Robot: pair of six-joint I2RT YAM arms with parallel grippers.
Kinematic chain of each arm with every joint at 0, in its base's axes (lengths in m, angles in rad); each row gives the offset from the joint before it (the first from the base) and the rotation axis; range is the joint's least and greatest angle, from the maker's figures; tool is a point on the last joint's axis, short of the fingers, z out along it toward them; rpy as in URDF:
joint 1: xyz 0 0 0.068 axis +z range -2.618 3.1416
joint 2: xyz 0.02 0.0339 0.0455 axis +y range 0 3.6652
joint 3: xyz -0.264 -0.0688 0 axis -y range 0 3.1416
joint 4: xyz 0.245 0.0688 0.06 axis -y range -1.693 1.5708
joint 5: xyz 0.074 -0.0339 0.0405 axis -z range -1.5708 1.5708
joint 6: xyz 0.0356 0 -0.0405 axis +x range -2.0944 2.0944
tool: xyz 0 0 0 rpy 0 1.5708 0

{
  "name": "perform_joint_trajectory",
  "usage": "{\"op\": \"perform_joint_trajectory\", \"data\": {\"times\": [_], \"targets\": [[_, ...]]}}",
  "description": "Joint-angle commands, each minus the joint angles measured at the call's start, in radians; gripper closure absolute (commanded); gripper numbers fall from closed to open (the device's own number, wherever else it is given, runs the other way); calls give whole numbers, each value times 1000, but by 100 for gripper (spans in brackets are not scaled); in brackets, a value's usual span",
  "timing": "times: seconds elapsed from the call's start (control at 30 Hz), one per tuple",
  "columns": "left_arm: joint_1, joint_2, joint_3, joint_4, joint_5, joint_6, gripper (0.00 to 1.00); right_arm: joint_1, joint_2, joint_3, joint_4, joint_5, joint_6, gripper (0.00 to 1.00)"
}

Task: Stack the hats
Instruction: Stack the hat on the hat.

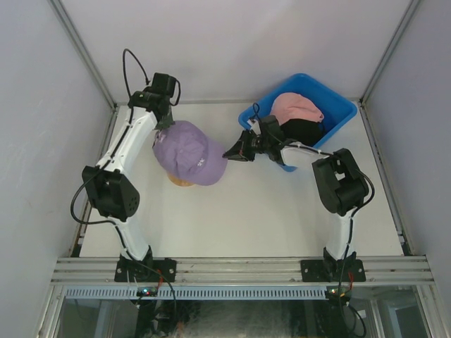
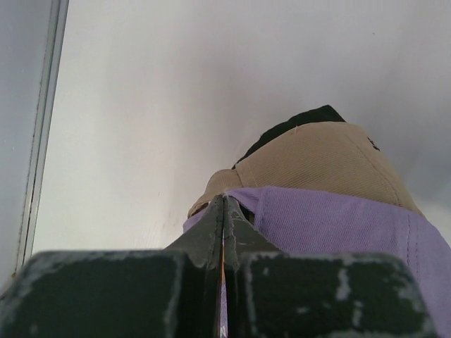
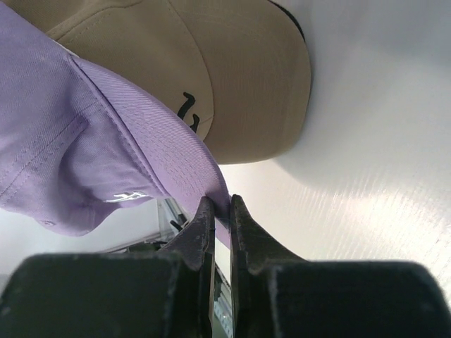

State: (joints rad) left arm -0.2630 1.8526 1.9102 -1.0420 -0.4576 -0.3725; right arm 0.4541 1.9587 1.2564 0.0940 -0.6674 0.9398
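A purple hat hangs over the middle left of the table, held from both sides. My left gripper is shut on its rear edge, and my right gripper is shut on the tip of its brim. Right under the purple hat sits a tan hat with black stitching. Something black shows behind the tan hat. A pink hat and a black hat lie in the bin at the back right.
The blue plastic bin stands in the back right corner, with my right arm's forearm passing over its near rim. White walls with metal frame posts close the table on three sides.
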Motion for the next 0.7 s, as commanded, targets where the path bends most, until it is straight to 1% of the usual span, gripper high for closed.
{"op": "perform_joint_trajectory", "data": {"times": [0.0, 0.23, 0.67], "targets": [[13, 38, -81, -65, 43, 13, 100, 10, 57, 35, -165, 130, -83, 100], [18, 52, -122, -62, 61, 22, 100, 27, 112, 103, -245, 175, -131, 100], [21, 35, -193, -46, 90, 20, 100, 32, 158, 151, -299, 226, -173, 100]]}}
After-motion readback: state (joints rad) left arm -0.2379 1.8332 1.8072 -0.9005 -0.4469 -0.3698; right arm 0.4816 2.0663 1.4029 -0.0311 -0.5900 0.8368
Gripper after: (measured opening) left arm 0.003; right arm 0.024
